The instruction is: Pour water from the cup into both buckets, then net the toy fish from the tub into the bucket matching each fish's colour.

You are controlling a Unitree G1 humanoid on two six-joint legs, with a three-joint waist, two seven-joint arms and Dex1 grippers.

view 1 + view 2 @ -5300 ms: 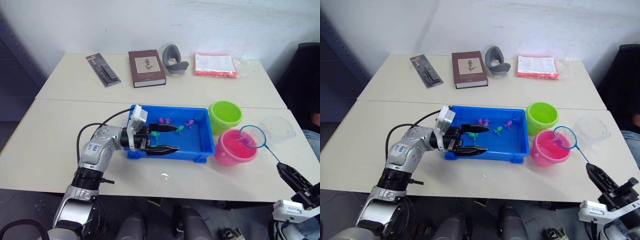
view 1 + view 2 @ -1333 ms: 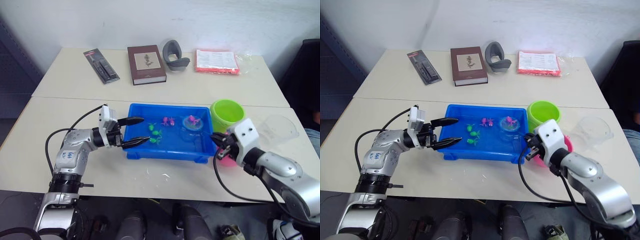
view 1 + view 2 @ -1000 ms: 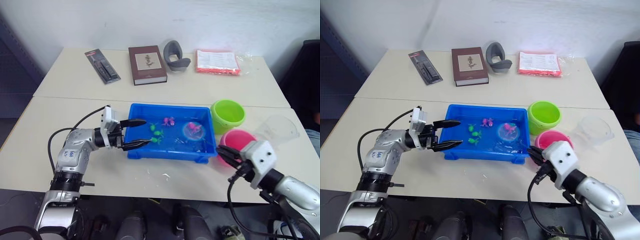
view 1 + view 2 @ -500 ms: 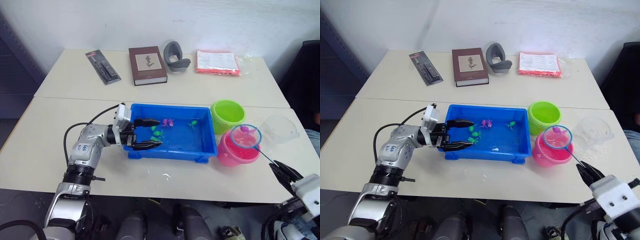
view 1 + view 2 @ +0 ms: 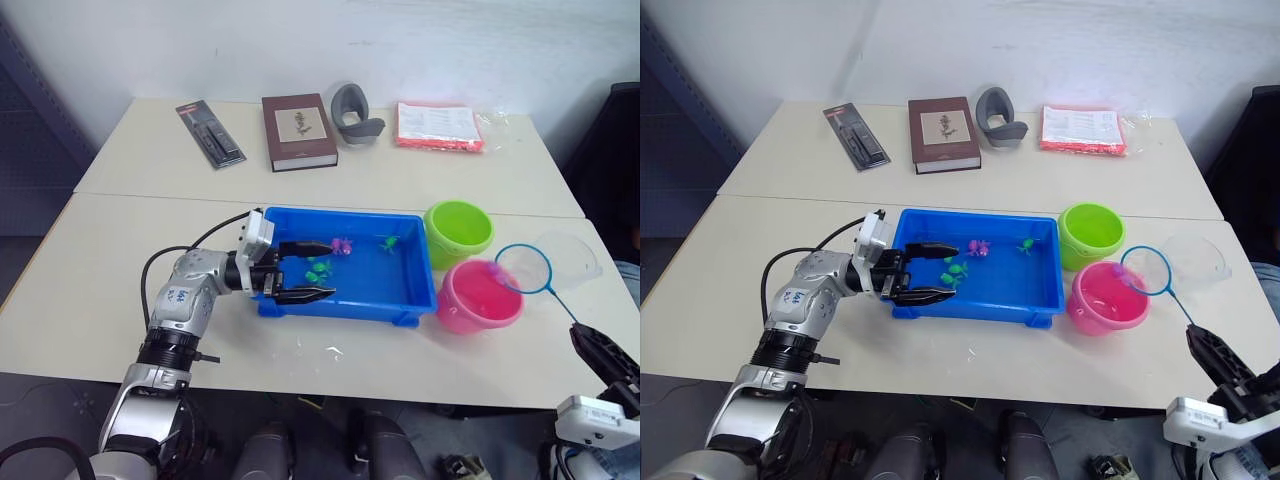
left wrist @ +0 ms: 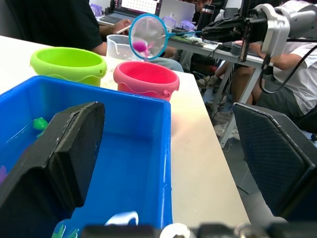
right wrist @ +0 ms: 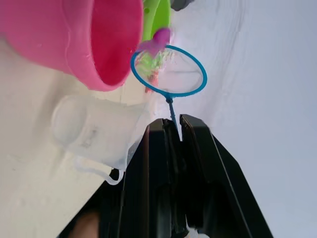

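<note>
The blue tub (image 5: pixel 375 278) holds green toy fish (image 5: pixel 318 268) and a pink fish (image 5: pixel 342 245). My left gripper (image 5: pixel 331 269) is open at the tub's left end, its fingers (image 6: pixel 64 148) reaching in over the left wall. The green bucket (image 5: pixel 458 232) and pink bucket (image 5: pixel 478 297) stand right of the tub. My right gripper (image 5: pixel 600 352) is shut on the net's thin handle. The net (image 5: pixel 530 270) hangs over the pink bucket's right rim with a pink fish (image 7: pixel 159 37) at the hoop's edge. The clear cup (image 5: pixel 572 257) sits behind the net.
At the back of the far table lie a brown book (image 5: pixel 299 118), a black packaged item (image 5: pixel 209 134), a grey curved object (image 5: pixel 354 103) and a red packet (image 5: pixel 439 127). A seam (image 5: pixel 150 195) runs between the two tables. The left wrist view shows people (image 6: pixel 54 22) beyond the buckets.
The net rose out of the tub with a pink fish, swung right over the pink bucket and now hangs at its right rim. My left gripper moved in over the tub's left end.
</note>
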